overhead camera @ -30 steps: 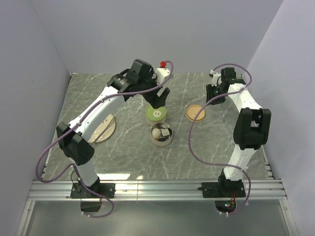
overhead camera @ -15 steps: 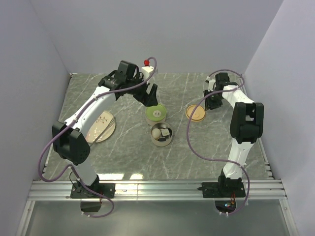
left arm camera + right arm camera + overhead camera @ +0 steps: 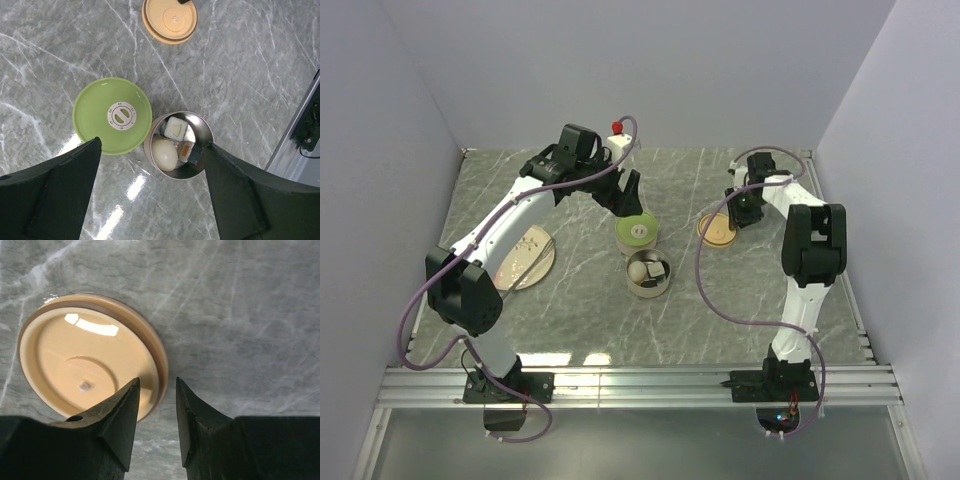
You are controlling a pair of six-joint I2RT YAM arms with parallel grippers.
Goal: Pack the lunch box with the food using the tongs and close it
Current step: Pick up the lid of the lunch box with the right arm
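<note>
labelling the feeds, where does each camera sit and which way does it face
Top external: fixed high behind the robot, looking down over the table; left arm and right arm show whole.
Left wrist: high above the table, facing down at the green lid and open tin; fingers of the left hand fill the bottom corners.
Right wrist: low, facing down at the orange lid; the right hand straddles its rim.
Shared: both wrist views hold the orange lid.

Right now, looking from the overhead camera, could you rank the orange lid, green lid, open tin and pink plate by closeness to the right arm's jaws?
1. Orange lid, just beside them, on the right.
2. Green lid and open tin, mid-table: too close to call.
3. Pink plate, far left.
</note>
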